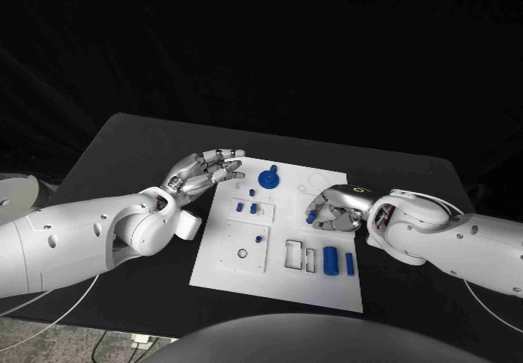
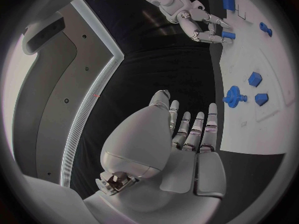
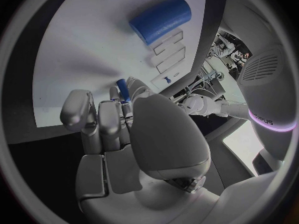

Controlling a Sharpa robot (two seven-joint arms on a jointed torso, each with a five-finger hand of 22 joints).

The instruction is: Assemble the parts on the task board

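Pinching a blue part (image 1: 313,216), the right hand (image 1: 335,207) curls over the task board (image 1: 327,291).

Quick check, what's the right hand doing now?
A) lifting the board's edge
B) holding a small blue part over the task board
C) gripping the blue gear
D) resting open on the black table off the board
B: the right hand has its fingers closed around a small blue part above the white task board; the blue gear lies untouched further back.
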